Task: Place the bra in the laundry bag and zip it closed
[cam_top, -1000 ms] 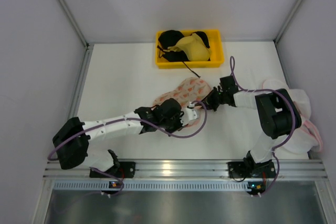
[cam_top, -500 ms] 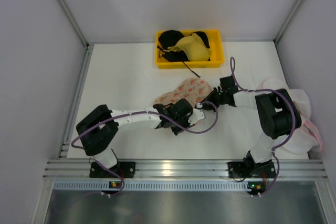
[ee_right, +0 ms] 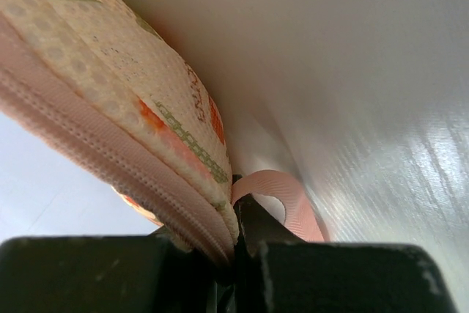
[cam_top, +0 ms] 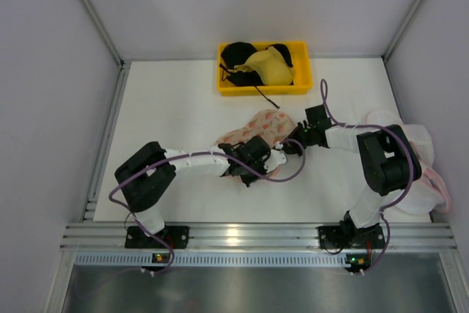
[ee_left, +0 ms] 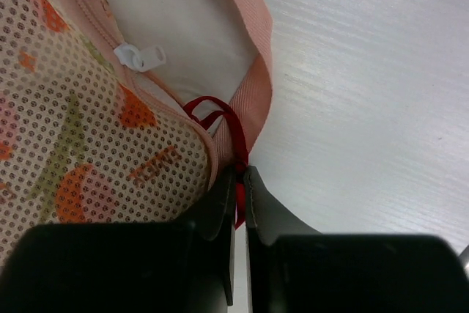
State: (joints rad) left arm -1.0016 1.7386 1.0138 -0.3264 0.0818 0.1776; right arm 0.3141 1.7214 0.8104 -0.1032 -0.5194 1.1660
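Jaws of the left gripper (ee_left: 237, 178) are seen pressed together on a thin bright red ribbon loop; the ribbon is pinched just beside the bag's zip edge. The ribbon lies outside the cream-pink printed mesh laundry bag (ee_left: 88, 144), beside the pink woven zip trim (ee_left: 253, 49). The pale table is noted between the zip and a pink ribbon loop at this end, with a small white plastic zip tab (ee_left: 139, 56) lying on the track beside it. Jaws of the right gripper (ee_right: 233, 231) are recorded as clamped on the bag's seamed pink edge, with a pink ribbon loop (ee_right: 282, 194) curling out just beside the fingers. In the top view the bag is seen lying on the white table (cam_top: 168, 108) near its middle, with both grippers meeting at its near right end and close to each other. Well beyond the bag, at the far edge, a yellow plastic bin (cam_top: 242, 90) is noted, holding black bras (cam_top: 236, 55) and a yellow bra (cam_top: 272, 66). Plain white pink-edged bags (cam_top: 425, 181) are seen at the right edge, partly under the right arm.
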